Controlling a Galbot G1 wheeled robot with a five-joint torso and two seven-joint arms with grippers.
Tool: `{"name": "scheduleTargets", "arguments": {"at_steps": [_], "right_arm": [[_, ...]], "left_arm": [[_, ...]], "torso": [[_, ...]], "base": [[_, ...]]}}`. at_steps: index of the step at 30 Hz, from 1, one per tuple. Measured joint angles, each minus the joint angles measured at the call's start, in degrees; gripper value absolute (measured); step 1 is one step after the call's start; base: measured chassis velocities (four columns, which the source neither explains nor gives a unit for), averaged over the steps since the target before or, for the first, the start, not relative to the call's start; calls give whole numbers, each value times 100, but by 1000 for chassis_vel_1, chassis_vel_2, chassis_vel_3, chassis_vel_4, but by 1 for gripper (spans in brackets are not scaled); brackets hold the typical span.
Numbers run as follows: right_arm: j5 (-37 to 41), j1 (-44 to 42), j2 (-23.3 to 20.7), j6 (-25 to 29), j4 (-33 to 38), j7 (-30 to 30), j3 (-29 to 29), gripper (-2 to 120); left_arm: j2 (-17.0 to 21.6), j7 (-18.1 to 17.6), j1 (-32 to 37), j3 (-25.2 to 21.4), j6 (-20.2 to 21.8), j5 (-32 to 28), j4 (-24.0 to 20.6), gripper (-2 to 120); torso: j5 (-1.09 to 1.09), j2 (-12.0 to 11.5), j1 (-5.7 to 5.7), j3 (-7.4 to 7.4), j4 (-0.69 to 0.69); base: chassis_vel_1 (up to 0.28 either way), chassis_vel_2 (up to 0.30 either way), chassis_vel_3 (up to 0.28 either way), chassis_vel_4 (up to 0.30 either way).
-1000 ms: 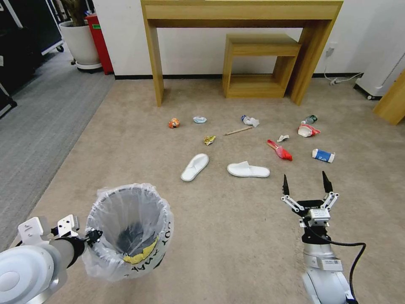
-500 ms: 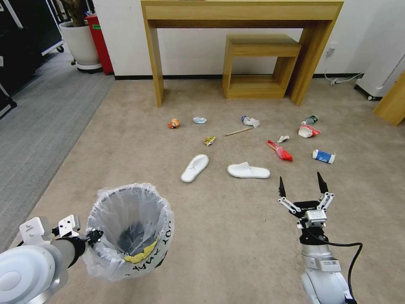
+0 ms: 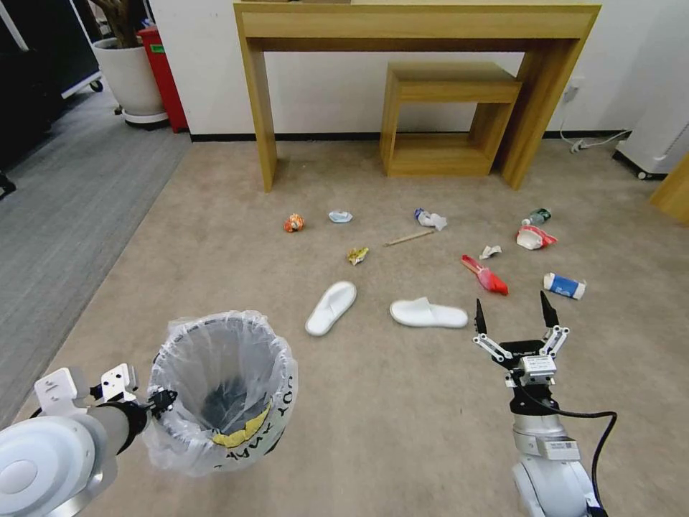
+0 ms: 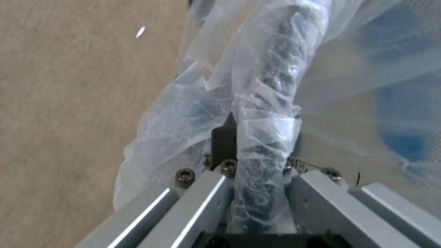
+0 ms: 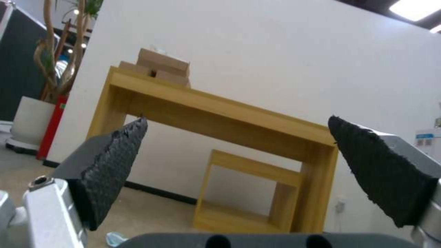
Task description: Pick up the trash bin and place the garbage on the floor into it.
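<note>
My left gripper [image 3: 161,398] is shut on the near rim of the trash bin [image 3: 219,391], a pale bin lined with a crinkly white bag. The left wrist view shows the bagged rim [image 4: 271,103] pinched in that gripper [image 4: 257,131]. My right gripper [image 3: 513,312] hangs open and empty above the floor [image 3: 402,416], just short of the red wrapper [image 3: 486,275]. Garbage lies ahead: two white slippers [image 3: 331,307] [image 3: 428,314], a blue-white carton [image 3: 565,285], a red-white bowl [image 3: 535,237], a bottle [image 3: 537,215], a stick [image 3: 409,238], and yellow [image 3: 357,255] and orange [image 3: 293,223] wrappers.
A wooden desk [image 3: 416,29] with a small shelf unit [image 3: 448,118] under it stands against the far wall. Grey ribbed carpet [image 3: 64,208] runs along the left, with a white planter [image 3: 129,79] behind it. A cable [image 3: 588,140] lies by the right wall.
The whole view has shifted: the litter and desk sit slightly lower and nearer in the picture. My right gripper has dropped a little and stayed open. The bin stays held.
</note>
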Motion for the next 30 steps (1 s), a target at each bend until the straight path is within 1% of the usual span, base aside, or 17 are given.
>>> {"name": "scheduleTargets", "arguments": {"at_steps": [7,8,11,13,15,18,30], "right_arm": [[9,-27,18,4,4,-43,-5,100],[7,-28,19,5,8,-43,-6,100],[7,-27,17,5,17,-44,-8,100],[17,-35,10,7,21,-46,-5,100],[25,-41,8,6,25,-46,-4,100],[20,-30,8,5,26,-46,-2,100],[-28,-30,0,5,55,17,22,100]], "left_arm": [[-24,0,17,0,0,32,-12,0],[-27,0,18,1,0,39,-12,0],[-30,0,14,4,0,55,-13,0],[-36,3,14,19,-2,67,-14,0],[-40,9,13,26,-9,85,-22,0],[-37,9,11,27,-16,88,-23,0],[-27,-28,53,-38,-81,87,-36,0]], "torso": [[1,0,0,-1,-1],[-2,0,0,0,-2],[2,0,0,0,0],[-3,0,0,0,-2],[0,0,1,0,-3],[0,0,0,0,0],[0,-1,1,1,-2]], "base": [[-199,202,194,-203],[-224,221,210,-238],[-228,242,242,-221],[-242,246,251,-241],[-228,233,233,-234],[-203,208,207,-203],[-132,138,148,-141]]}}
